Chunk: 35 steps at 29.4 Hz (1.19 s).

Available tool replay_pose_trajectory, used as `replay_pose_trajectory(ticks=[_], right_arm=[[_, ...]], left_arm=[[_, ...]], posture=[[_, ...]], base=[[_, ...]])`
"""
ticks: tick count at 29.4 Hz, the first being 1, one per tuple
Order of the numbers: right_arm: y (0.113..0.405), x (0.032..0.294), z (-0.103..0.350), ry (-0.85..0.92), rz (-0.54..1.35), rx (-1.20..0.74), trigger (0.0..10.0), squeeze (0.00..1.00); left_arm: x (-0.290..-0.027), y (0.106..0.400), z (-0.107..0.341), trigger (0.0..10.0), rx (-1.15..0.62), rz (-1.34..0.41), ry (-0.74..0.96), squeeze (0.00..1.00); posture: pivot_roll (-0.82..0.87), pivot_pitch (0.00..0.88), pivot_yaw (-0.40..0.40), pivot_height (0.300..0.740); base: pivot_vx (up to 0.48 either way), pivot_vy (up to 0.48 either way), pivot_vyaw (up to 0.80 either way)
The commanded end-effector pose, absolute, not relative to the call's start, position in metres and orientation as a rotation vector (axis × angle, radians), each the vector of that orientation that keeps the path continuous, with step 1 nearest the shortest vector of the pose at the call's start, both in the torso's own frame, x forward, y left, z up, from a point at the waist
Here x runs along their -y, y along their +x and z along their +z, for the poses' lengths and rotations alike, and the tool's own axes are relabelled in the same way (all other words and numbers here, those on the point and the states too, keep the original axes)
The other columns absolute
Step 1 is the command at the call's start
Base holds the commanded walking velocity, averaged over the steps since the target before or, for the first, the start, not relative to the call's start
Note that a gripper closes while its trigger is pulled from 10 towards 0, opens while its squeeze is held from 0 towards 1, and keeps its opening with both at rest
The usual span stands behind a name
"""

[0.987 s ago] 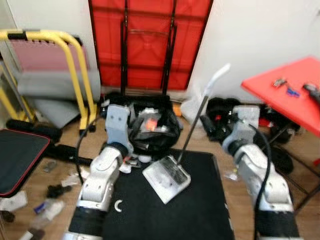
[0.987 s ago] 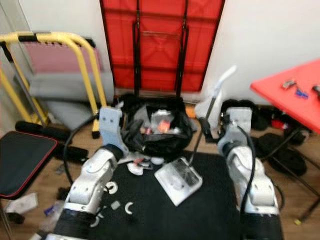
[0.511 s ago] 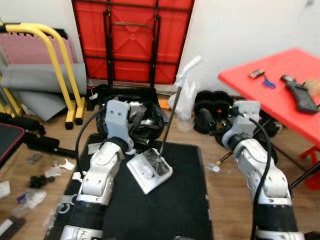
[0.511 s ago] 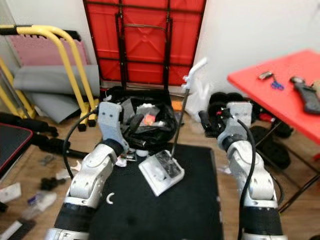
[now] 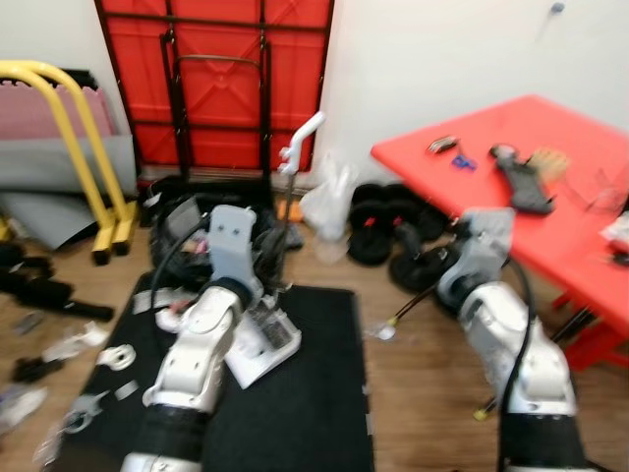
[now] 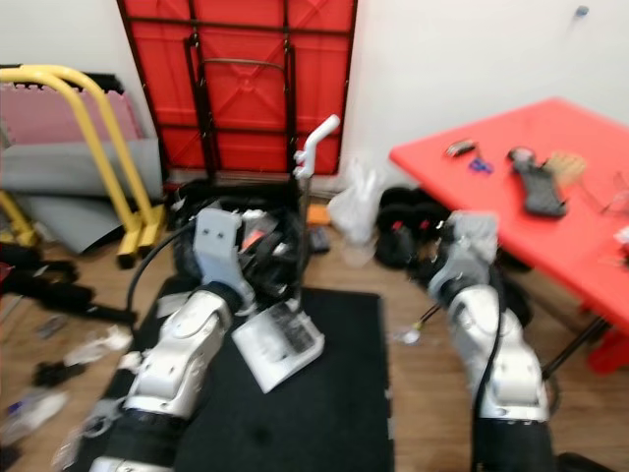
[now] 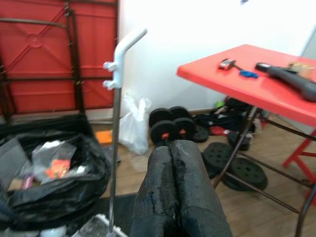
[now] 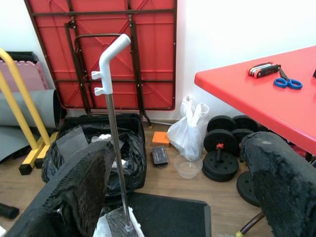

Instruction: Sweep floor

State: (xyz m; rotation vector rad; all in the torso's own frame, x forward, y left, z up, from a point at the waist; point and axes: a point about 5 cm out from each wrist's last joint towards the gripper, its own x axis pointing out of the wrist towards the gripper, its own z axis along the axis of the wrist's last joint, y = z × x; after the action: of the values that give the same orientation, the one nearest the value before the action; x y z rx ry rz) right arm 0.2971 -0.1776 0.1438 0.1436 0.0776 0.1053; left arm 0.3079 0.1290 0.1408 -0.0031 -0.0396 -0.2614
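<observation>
A white wall [image 5: 442, 59] fills the top of the frame, with a red folded table [image 5: 216, 84] leaning against it at upper left. The floor [image 5: 432, 393] is wood, and a black mat [image 5: 305, 413] covers the lower middle. At right stands a red table [image 5: 521, 197] on dark legs. Black weights [image 8: 224, 148] and a white bag [image 8: 190, 131] lie by the wall between the 2 tables. At far left — a yellow frame [image 5: 84, 147] before pink and grey mats [image 6: 69, 147]. A black bag [image 7: 54, 173] of rubbish sits below the folded table. Light is even.
</observation>
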Motion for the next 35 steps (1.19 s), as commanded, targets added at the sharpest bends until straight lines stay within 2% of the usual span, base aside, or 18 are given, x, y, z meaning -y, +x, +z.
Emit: replay_pose_trajectory(ticks=[1,8,12,17,23,35], right_arm=[[0.2982,0.1765,0.1467,0.142,0.107,-0.063,10.0,0.0],[0.2955,0.1755,0.1515,0.149,0.15,-0.025,10.0,0.0],[0.2947,0.1739,0.1498,0.128,0.157,-0.038,10.0,0.0],[0.297,0.1747,0.151,0.105,0.147,-0.033,10.0,0.0],[0.2954,0.1729,0.149,0.088,0.176,-0.048,10.0,0.0],[0.297,0.1735,0.1488,0.089,0.174,-0.046,10.0,0.0]], left_arm=[[-0.1311,0.3085,0.1383,10.0,0.024,-0.251,0.006,0.0],[-0.1286,0.3079,0.1395,10.0,0.028,-0.279,0.004,0.0],[-0.1285,0.3075,0.1398,10.0,0.027,-0.282,0.001,0.0],[-0.1282,0.3078,0.1394,10.0,0.023,-0.282,0.0,0.0],[-0.1277,0.308,0.1392,10.0,0.023,-0.284,0.0,0.0],[-0.1268,0.3078,0.1396,10.0,0.024,-0.285,-0.006,0.0]], posture=[[-0.17,0.003,-0.165,0.74],[-0.17,0.004,-0.163,0.74],[-0.17,0.005,-0.164,0.74],[-0.17,0.005,-0.163,0.74],[-0.17,0.005,-0.164,0.74],[-0.17,0.005,-0.167,0.74]], base=[[0.0,0.0,0.0],[0.0,0.0,0.0],[0.314,0.0,0.8],[0.333,0.0,0.0],[0.337,0.0,0.8],[0.338,0.0,0.0]])
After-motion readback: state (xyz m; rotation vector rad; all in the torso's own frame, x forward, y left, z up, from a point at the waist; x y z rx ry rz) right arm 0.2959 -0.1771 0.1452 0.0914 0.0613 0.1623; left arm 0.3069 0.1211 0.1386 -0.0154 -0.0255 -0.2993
